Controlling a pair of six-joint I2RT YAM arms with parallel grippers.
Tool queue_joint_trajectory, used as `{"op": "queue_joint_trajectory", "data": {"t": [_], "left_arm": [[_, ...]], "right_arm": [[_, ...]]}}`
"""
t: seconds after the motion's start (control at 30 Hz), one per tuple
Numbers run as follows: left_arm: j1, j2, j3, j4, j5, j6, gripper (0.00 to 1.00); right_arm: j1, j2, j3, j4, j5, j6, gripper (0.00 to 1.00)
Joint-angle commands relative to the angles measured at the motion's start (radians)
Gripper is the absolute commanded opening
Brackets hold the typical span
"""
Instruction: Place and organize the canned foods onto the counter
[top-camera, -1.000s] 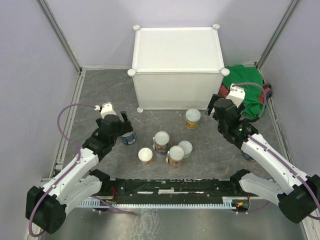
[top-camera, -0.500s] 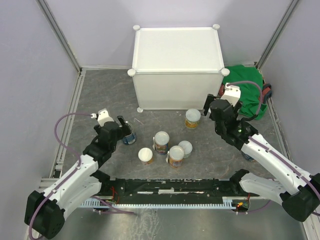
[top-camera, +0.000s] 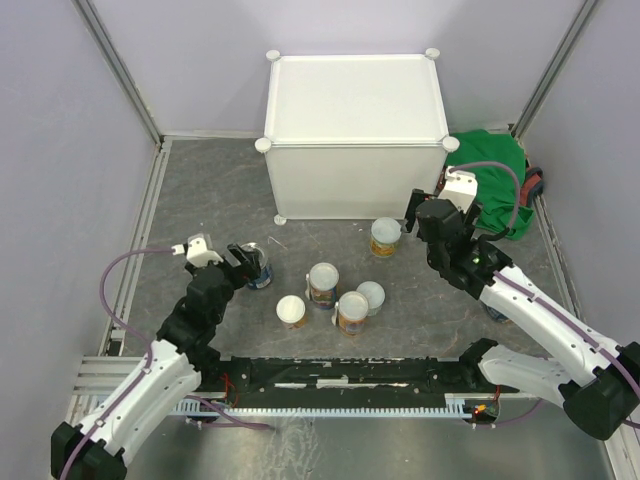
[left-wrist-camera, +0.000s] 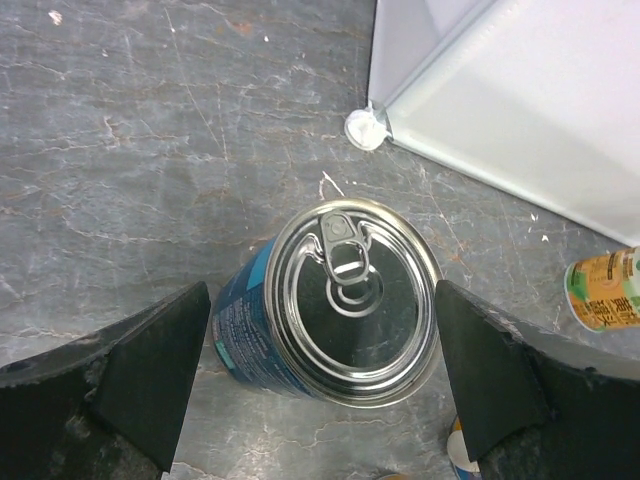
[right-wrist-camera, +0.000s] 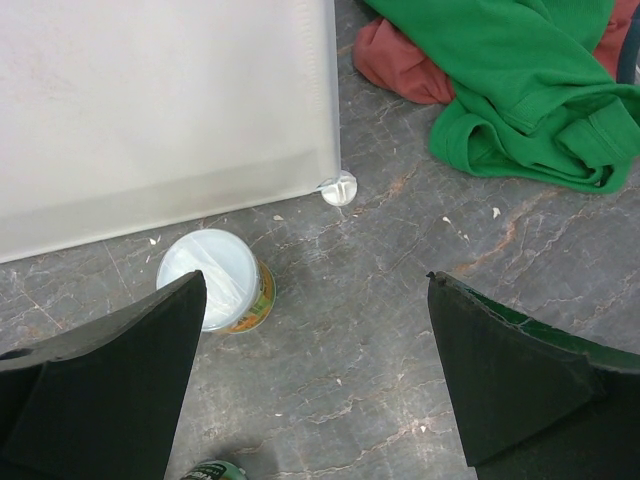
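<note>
Left arm has drawn back toward its base, away from the counter, whose top holds no cans yet. Jaws apart, the left gripper straddles a blue can; the right gripper, likewise spread, holds nothing. Every can seen waits on the floor.

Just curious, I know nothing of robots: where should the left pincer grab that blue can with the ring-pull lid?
By its curved side wall, coming in at a slant from the side. The blue can stands upright, its flat lid offers no hold, and the open left pincer has a finger on each side of it.
</note>
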Motion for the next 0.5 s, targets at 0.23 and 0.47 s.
{"op": "queue_joint_trajectory", "data": {"t": [0.23,0.47], "left_arm": [[-0.042,0.053,-0.023,0.107,0.02,0.063,0.99],[-0.116,0.143,-0.005,0.147,-0.03,0.101,0.99]], "right_arm": [[0.008,-0.023,0.054,-0.004,0.038,-0.019,0.99],[0.008,-0.028,0.064,-0.01,0.039,-0.031,0.99]]}}
